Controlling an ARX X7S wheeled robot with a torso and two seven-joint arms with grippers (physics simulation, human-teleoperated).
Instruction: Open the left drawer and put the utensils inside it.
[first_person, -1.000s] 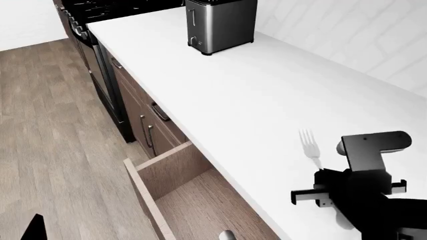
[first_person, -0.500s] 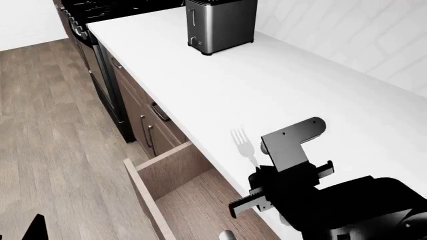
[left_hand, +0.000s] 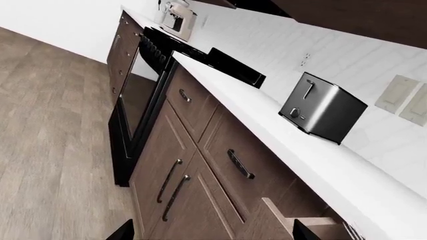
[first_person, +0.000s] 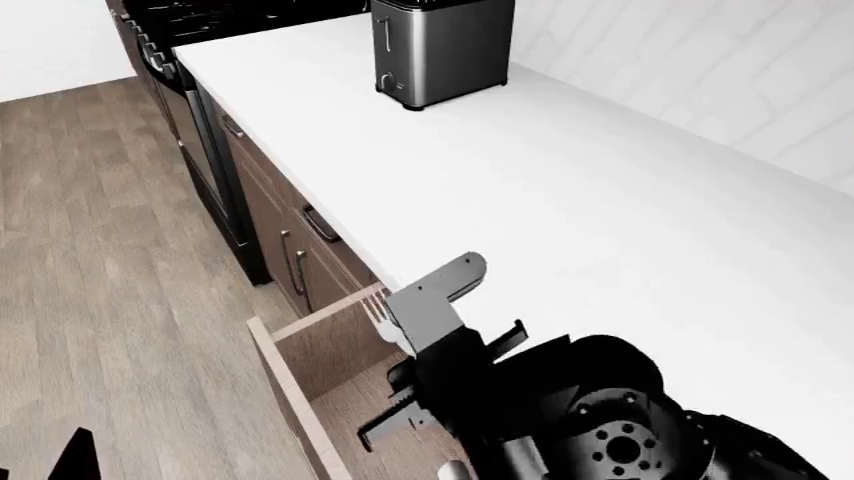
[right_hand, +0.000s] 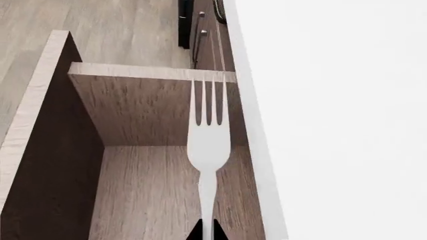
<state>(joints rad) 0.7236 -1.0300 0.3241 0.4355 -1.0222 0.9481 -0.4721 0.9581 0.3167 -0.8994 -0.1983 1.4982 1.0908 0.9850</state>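
Observation:
The left drawer (first_person: 330, 392) stands pulled out below the white countertop (first_person: 561, 190), showing its brown wood inside (right_hand: 147, 190). My right gripper (first_person: 424, 372) is shut on the handle of a silver fork (first_person: 382, 316). It holds the fork over the drawer's inner end, right beside the counter edge. In the right wrist view the fork (right_hand: 208, 145) points its tines at the drawer's side wall, with the right gripper (right_hand: 207, 232) closed on its handle. My left gripper (left_hand: 215, 235) is open and empty, facing the cabinet fronts; only a fingertip (first_person: 76, 452) shows in the head view.
A steel toaster (first_person: 442, 50) stands at the back of the counter. A black stove (left_hand: 137, 95) sits past the cabinets with their dark handles (left_hand: 238, 163). A small grey rounded thing (first_person: 454, 470) shows in the drawer at the head view's lower edge. Wood floor (first_person: 107, 250) lies to the left.
My right gripper has carried the fork leftward off the countertop, from above the white surface to over the open drawer. The left arm has stayed in place.

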